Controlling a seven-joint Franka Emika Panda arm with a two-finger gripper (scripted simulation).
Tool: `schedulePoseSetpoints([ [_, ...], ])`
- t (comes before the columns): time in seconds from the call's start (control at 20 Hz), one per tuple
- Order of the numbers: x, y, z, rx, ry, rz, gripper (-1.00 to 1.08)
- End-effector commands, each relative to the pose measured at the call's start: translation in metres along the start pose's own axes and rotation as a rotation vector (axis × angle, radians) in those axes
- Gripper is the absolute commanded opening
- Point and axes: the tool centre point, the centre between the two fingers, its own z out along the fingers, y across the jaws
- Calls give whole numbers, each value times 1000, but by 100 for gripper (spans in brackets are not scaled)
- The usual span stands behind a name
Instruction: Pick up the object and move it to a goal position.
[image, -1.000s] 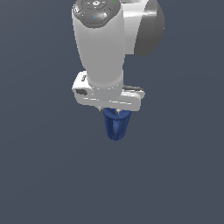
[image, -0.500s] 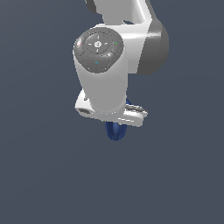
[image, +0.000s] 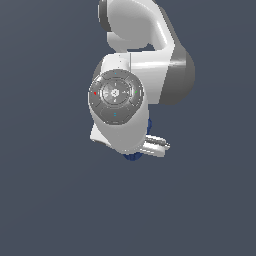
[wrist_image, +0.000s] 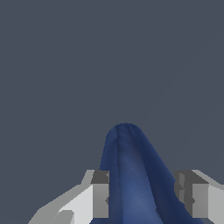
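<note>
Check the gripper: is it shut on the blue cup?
Not shut on it: in the wrist view, the gripper has both fingers open on either side of the dark blue cup.

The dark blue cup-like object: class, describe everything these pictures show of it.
The dark blue object is a smooth, matte-looking tapered body with a groove running along its side. In the wrist view it sits between the tool's two fingers, which stand open around it. In the exterior view only a blue sliver shows beneath the arm.
</note>
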Motion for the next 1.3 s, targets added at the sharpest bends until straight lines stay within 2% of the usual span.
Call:
schedulePoseSetpoints([
  [0.0,3,-2,4,0,-11,6,28],
  [0.75,6,-4,14,0,-28,15,28],
  [1.25,6,-4,36,0,-28,16,28],
])
